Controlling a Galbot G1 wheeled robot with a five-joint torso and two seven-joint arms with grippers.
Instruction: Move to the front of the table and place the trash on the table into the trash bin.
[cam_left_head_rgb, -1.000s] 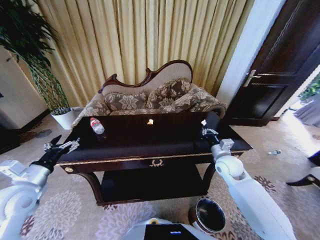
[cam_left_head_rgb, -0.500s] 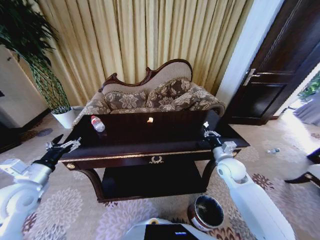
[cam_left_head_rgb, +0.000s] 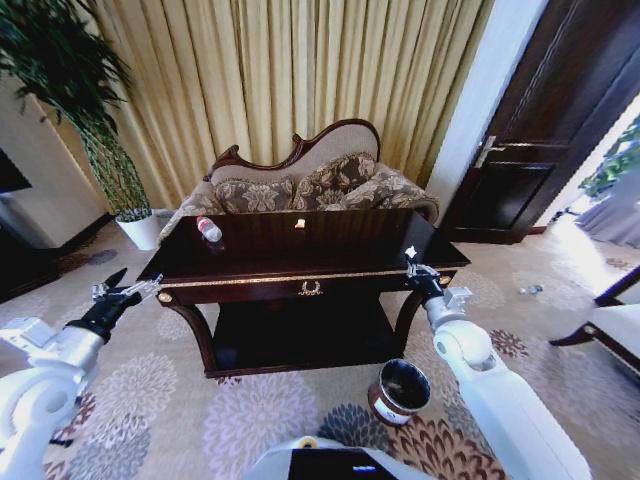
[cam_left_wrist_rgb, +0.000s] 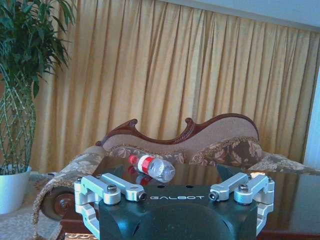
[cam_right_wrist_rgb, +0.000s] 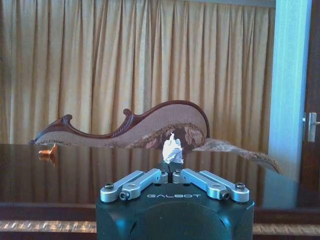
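Observation:
The dark glossy table (cam_left_head_rgb: 250, 262) stands ahead of me in front of a sofa. My right gripper (cam_left_head_rgb: 414, 270) hangs over the table's front right corner, shut on a white crumpled piece of trash (cam_left_head_rgb: 409, 252). In the right wrist view that white scrap (cam_right_wrist_rgb: 172, 150) sticks up between the closed fingertips of the right gripper (cam_right_wrist_rgb: 167, 175). A pale yellow scrap (cam_left_head_rgb: 299, 224) lies near the table's far edge, and is also in the right wrist view as an orange-looking scrap (cam_right_wrist_rgb: 48, 149). The round dark trash bin (cam_left_head_rgb: 400, 391) sits on the carpet below my right arm. My left gripper (cam_left_head_rgb: 127, 292) is open, off the table's left end.
A plastic water bottle (cam_left_head_rgb: 209, 229) with a red label lies on the table's far left; the left wrist view shows this bottle (cam_left_wrist_rgb: 152, 168) too. A potted plant (cam_left_head_rgb: 140, 228) stands at the left, a dark door (cam_left_head_rgb: 520, 190) at the right. Patterned carpet surrounds the table.
The whole view has shifted: the table now looks farther off and the bin shows more fully, so the camera has backed away. The right gripper still holds the white scrap.

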